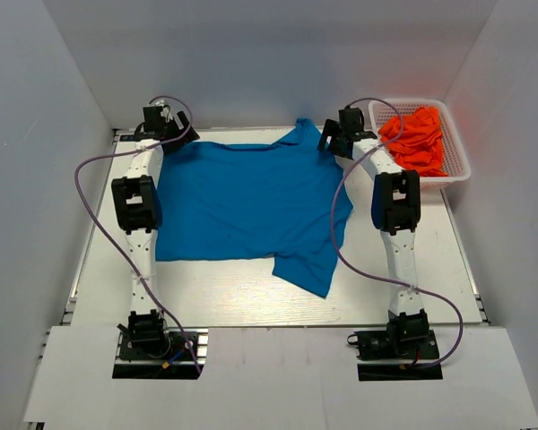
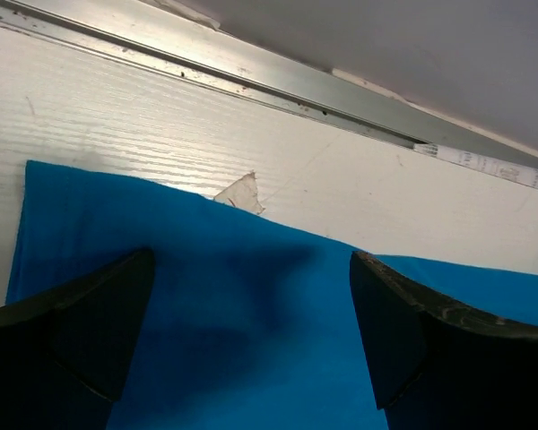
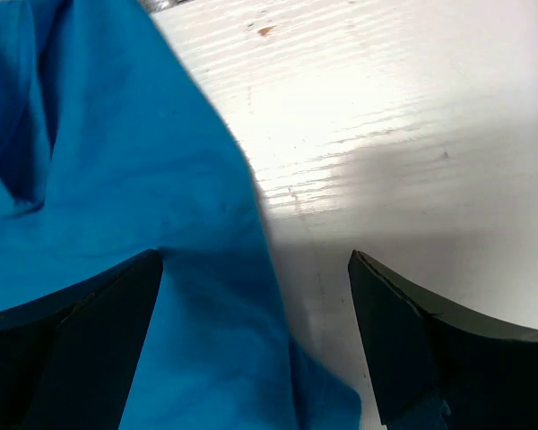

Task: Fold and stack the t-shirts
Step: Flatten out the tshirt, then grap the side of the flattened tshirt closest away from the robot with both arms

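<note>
Folding barely begun: blue shirt point(image 1: 242, 202) lies spread mid-frame, orange shirts point(image 1: 417, 139) wait heaped in upper-right basket point(image 1: 462, 170); left pincer point(image 2: 251, 260) and right pincer point(image 3: 255, 260) gape, empty.

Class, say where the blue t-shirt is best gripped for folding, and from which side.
Probably the far edge, near each end, from above: the blue t-shirt lies spread flat, and the open left tool and right tool hang over that edge.

One shirt point(image 1: 251, 202) is plain bright blue, the other shirts point(image 1: 417, 139) plain orange-red, the mesh basket point(image 1: 457, 152) white, the ribbed table point(image 1: 233, 296) white, the cables point(image 1: 78, 182) purple.
</note>
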Controlling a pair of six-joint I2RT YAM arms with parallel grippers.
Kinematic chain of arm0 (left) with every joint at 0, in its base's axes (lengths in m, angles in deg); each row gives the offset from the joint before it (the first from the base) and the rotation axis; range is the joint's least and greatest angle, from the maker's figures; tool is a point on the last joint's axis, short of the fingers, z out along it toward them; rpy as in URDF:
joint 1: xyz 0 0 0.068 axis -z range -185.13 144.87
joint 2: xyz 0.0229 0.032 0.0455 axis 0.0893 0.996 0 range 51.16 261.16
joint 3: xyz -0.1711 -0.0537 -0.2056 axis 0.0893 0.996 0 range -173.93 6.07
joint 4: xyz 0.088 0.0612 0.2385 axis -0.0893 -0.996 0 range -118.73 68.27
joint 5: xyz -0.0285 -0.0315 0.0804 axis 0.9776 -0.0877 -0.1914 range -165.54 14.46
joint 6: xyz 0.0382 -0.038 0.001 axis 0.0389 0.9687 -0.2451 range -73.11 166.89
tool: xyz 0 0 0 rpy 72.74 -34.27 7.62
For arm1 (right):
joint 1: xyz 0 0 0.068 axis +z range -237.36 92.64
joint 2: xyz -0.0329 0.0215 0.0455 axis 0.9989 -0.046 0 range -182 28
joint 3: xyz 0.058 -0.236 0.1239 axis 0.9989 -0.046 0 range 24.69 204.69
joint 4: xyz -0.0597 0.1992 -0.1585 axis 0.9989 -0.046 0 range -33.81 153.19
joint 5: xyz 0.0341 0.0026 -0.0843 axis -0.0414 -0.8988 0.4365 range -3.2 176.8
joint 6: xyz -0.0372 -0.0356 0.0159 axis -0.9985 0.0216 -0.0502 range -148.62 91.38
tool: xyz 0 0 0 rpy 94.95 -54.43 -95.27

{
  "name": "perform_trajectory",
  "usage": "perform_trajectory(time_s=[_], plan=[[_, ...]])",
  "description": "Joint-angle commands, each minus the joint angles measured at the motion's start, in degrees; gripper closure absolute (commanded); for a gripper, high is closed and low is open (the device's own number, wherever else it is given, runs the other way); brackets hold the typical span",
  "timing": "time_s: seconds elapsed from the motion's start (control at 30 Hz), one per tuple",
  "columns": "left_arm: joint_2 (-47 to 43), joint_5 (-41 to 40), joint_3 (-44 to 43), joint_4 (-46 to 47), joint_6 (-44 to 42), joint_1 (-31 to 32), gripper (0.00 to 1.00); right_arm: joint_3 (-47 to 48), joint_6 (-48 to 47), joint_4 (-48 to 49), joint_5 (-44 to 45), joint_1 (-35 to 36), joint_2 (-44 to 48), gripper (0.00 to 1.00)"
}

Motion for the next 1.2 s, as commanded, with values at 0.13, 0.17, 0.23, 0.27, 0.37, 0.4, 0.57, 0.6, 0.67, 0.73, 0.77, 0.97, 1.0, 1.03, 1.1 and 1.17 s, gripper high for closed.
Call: perform_trajectory(time_s=[0.13, 0.17, 0.23, 0.27, 0.37, 0.4, 0.57, 0.6, 0.67, 0.73, 0.77, 0.97, 1.0, 1.03, 1.1, 1.17], plan=[[-13.3, 0.0, 3.8, -1.8, 2.9, 0.0, 0.00, 0.3, -14.9, 3.5, -6.5, 2.2, 10.1, 0.10], [-15.7, -0.9, 4.4, -3.3, 2.4, 0.0, 0.00, -2.9, -15.3, 3.7, -5.3, 2.9, 11.9, 0.10], [-24.1, -5.5, 8.4, -8.3, 2.4, 0.0, 0.00, -6.7, -15.5, 3.6, -5.2, 3.5, 19.9, 0.10], [-27.4, -7.0, 11.2, -9.6, 3.5, 0.0, 0.00, -14.2, -14.4, 4.3, -5.1, 4.1, 24.5, 0.10], [-42.3, -15.6, 25.8, -15.0, 10.0, 0.0, 0.00, -31.3, -9.9, 7.1, -4.0, 5.2, 36.8, 0.10], [-45.9, -19.9, 29.8, -16.6, 12.3, 0.0, 0.00, -34.8, -8.8, 7.6, -3.1, 5.6, 39.4, 0.10], [-63.6, -24.0, 56.8, -25.1, 21.5, 0.0, 0.00, -56.1, -2.9, 4.2, -4.2, 7.7, 57.8, 0.10], [-68.2, -24.8, 63.4, -26.2, 25.0, 0.0, 0.00, -62.5, -0.8, 1.7, -6.5, 8.4, 62.8, 0.10], [-72.4, -24.8, 72.1, -27.6, 27.8, -0.6, 0.00, -68.9, 1.3, -1.5, -10.9, 8.9, 65.3, 0.10], [-78.5, -27.1, 76.7, -28.3, 28.6, -2.2, 0.00, -70.9, 2.0, -5.9, -12.8, 9.0, 69.5, 0.10], [-80.2, -27.8, 80.8, -27.6, 28.7, -3.0, 0.00, -71.7, 2.2, -9.3, -12.5, 9.3, 70.3, 0.10], [-79.4, -29.1, 90.0, -24.4, 32.3, -7.5, 0.00, -77.0, 3.8, -16.6, -12.1, 9.6, 79.5, 0.10], [-78.4, -29.1, 90.6, -23.4, 32.9, -8.6, 0.00, -77.1, 3.7, -17.7, -12.4, 9.6, 79.7, 0.10], [-77.7, -28.1, 91.1, -22.0, 32.9, -8.6, 0.00, -77.4, 3.9, -18.9, -13.0, 9.6, 80.0, 0.10], [-75.7, -26.7, 92.5, -17.5, 32.9, -10.0, 0.00, -79.0, 4.0, -19.6, -13.4, 9.7, 80.8, 0.10], [-73.0, -24.8, 92.5, -14.4, 32.9, -10.8, 0.06, -81.1, 4.7, -19.7, -13.8, 9.7, 80.9, 0.10]])
